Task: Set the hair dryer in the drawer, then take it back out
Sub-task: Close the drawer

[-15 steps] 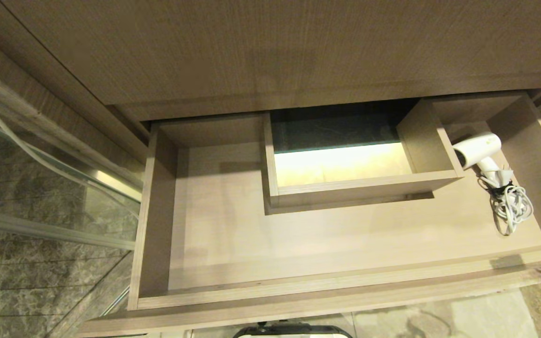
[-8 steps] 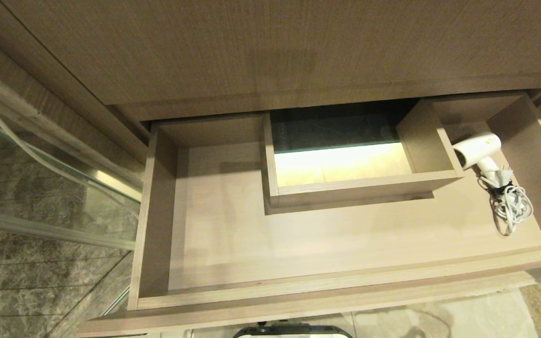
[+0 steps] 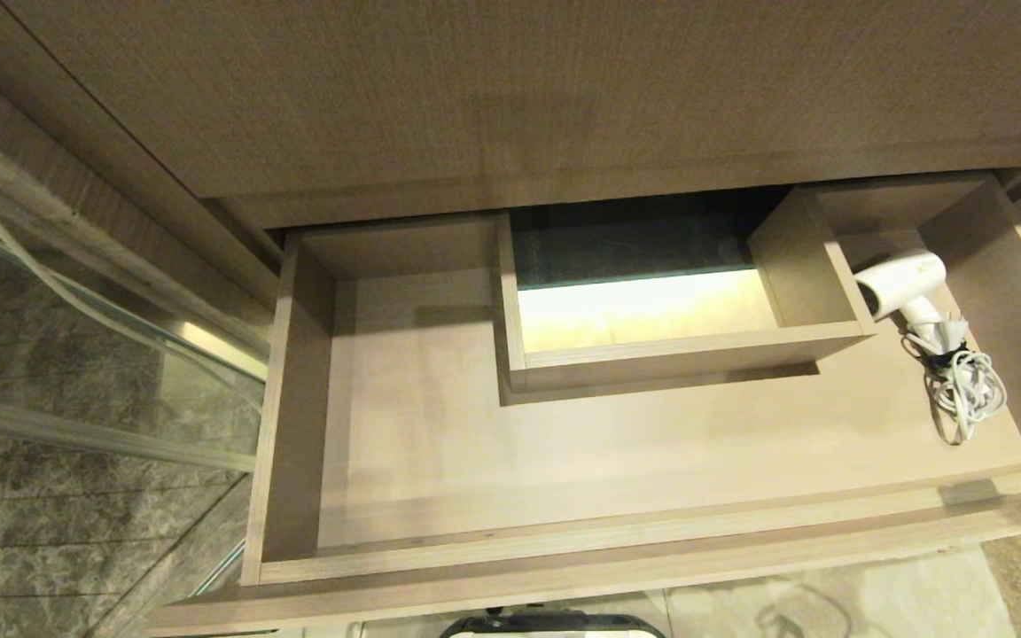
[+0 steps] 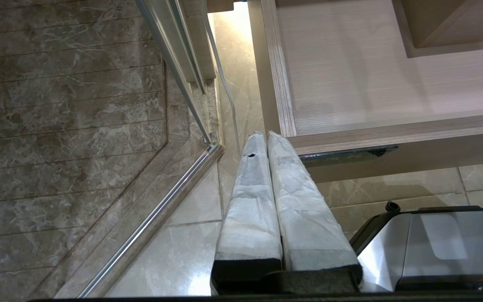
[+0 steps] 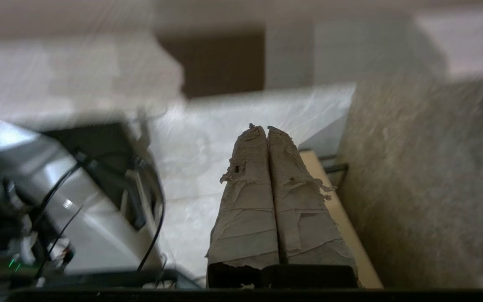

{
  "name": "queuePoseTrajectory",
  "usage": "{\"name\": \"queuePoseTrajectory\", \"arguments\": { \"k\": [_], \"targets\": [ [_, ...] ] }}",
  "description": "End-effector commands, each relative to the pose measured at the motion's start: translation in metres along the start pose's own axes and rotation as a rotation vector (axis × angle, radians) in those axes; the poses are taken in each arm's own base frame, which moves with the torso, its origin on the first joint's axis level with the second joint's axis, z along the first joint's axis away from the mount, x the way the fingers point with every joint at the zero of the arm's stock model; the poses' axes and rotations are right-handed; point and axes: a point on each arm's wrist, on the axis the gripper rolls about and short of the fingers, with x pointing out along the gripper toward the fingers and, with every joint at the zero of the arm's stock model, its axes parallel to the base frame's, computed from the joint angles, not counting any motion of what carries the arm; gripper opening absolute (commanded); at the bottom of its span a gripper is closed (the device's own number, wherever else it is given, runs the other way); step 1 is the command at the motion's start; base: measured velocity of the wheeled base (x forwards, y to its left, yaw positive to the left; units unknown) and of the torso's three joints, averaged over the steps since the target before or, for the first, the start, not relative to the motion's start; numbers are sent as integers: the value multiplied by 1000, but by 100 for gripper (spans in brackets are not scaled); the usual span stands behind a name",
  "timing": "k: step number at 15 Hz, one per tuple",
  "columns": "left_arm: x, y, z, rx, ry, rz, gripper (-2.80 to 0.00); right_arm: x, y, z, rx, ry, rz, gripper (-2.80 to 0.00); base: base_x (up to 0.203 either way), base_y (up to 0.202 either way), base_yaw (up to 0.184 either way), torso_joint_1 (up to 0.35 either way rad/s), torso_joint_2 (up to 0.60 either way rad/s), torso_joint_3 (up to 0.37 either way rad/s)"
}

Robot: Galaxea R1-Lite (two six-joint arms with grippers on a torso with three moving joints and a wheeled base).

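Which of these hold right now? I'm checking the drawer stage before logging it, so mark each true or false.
1. The small white hair dryer lies inside the open light wood-grain drawer. True.
2. It lies at the drawer's left end. False: it lies at the right end, beside the boxed cut-out.
3. Its bundled white cord lies on the drawer floor. True.
4. The right tool holds the dryer. False: it is shut and holds nothing.
5. The left tool is open. False: shut.
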Motion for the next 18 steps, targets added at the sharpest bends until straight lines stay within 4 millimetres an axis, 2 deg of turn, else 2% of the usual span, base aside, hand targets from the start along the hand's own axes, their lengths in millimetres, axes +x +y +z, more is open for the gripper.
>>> {"name": "queuePoseTrajectory", "arguments": {
  "k": [1,5,7,9,14,17,18],
  "targets": [
    [0,0,0,0,1,1,-280,13,-6,7,2,21,15,-280,0,0,0,0,0,0],
    [0,0,0,0,0,1,-280,15,-11,15,-9,-61,-28,-280,0,0,0,0,0,0],
    [0,0,0,0,0,1,-280,15,-19,30,-19,-140,-62,-280,0,0,0,0,0,0],
    [0,0,0,0,1,1,-280,14,-21,34,-24,-170,-62,-280,0,0,0,0,0,0],
    [0,0,0,0,1,1,-280,1,-41,95,-74,-622,-117,-280,0,0,0,0,0,0],
    [0,0,0,0,1,1,-280,-2,-46,126,-34,-793,-119,-280,0,0,0,0,0,0],
    [0,0,0,0,1,1,-280,-2,-46,127,-32,-797,-119,-280,0,0,0,0,0,0]
  ]
}}
